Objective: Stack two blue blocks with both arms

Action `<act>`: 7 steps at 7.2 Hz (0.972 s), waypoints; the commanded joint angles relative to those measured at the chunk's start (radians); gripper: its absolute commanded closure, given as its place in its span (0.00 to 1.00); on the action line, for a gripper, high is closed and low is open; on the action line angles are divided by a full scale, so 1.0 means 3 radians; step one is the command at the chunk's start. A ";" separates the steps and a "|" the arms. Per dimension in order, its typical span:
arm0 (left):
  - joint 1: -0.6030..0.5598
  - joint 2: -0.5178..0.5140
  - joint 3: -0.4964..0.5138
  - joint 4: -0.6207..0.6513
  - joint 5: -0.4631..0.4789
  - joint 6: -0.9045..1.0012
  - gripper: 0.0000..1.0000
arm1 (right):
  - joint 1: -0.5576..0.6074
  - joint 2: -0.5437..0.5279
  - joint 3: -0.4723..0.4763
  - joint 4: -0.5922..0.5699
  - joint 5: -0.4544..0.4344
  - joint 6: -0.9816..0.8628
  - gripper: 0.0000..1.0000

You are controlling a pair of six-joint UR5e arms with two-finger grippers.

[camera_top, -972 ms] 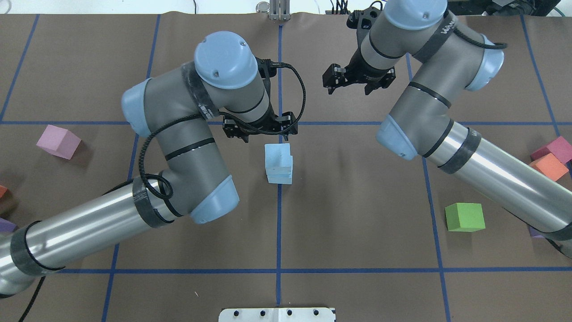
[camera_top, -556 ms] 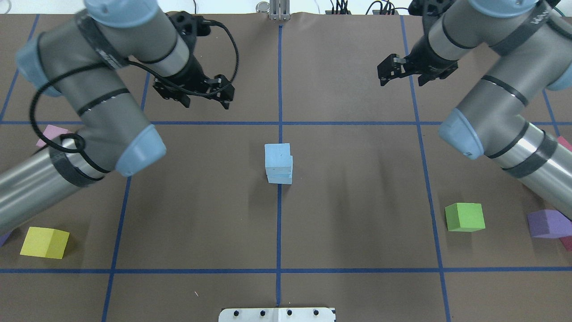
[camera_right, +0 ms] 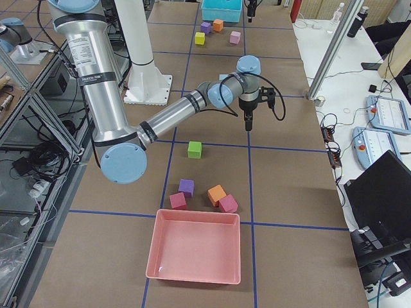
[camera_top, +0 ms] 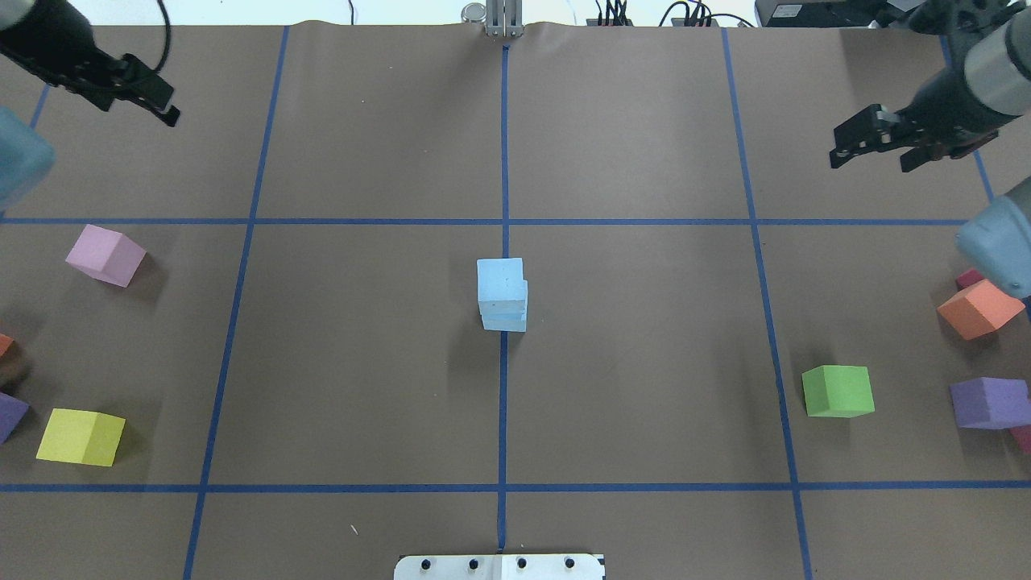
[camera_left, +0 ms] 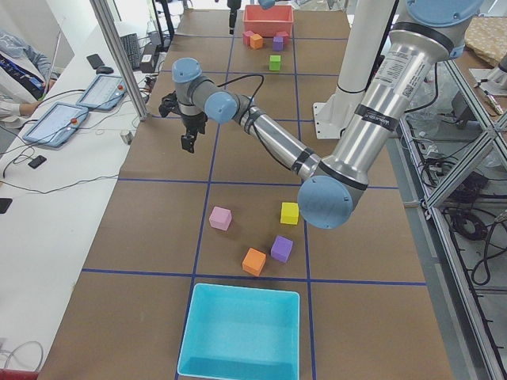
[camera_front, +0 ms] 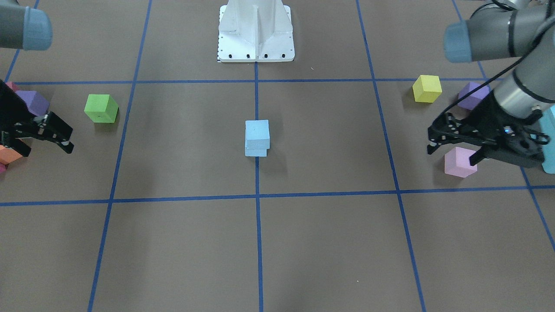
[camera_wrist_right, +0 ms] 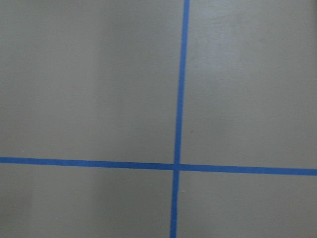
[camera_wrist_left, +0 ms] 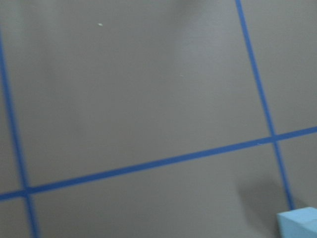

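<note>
The two blue blocks stand stacked at the table's middle on the centre tape line, the upper block (camera_top: 499, 280) shifted slightly left on the lower block (camera_top: 506, 322). The stack also shows in the front view (camera_front: 256, 132). My left gripper (camera_top: 133, 97) is open and empty at the far left, well away from the stack; in the front view (camera_front: 451, 151) it hangs over a pink cube (camera_front: 459, 162). My right gripper (camera_top: 874, 157) is open and empty at the far right. A pale blue corner (camera_wrist_left: 299, 223) shows in the left wrist view.
Loose cubes lie at the sides: pink (camera_top: 105, 254) and yellow (camera_top: 80, 437) on the left, green (camera_top: 838, 391), orange (camera_top: 979, 308) and purple (camera_top: 989, 402) on the right. A turquoise bin (camera_left: 242, 332) and a pink bin (camera_right: 196, 253) stand at the table's ends. The white pedestal (camera_front: 256, 30) stands at the robot's side.
Both arms have swung outward and away from the stack, the left to the far left, the right to the far right. The stack has not moved. Both grippers stay open.
</note>
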State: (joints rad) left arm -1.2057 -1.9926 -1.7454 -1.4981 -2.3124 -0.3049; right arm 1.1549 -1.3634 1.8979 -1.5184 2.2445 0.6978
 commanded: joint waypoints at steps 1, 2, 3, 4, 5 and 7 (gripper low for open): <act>-0.0428 0.0265 0.0136 0.0233 -0.0028 0.0678 0.01 | 0.0428 -0.0530 0.0004 0.0014 0.0116 -0.1011 0.00; -0.0566 0.0362 0.0228 0.0208 -0.0038 0.0684 0.01 | 0.0638 -0.0634 -0.0021 -0.0006 0.0157 -0.1128 0.00; -0.0588 0.0479 0.0260 0.0193 -0.0039 0.0684 0.01 | 0.0741 -0.0802 -0.0022 -0.0006 0.0158 -0.1155 0.00; -0.0603 0.0653 0.0260 0.0177 -0.0044 0.0719 0.01 | 0.0782 -0.0895 -0.0027 -0.0006 0.0158 -0.1160 0.00; -0.0684 0.0821 0.0270 0.0177 -0.0044 0.0907 0.01 | 0.0788 -0.0977 -0.0022 -0.0001 0.0163 -0.1160 0.00; -0.0919 0.0940 0.0366 0.0192 -0.0049 0.1260 0.01 | 0.0824 -0.1039 -0.0011 -0.0006 0.0208 -0.1165 0.00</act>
State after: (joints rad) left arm -1.4424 -1.7402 -1.6564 -1.4411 -2.3250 0.0111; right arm 1.3963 -1.6630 1.8945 -1.5191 2.2968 0.3494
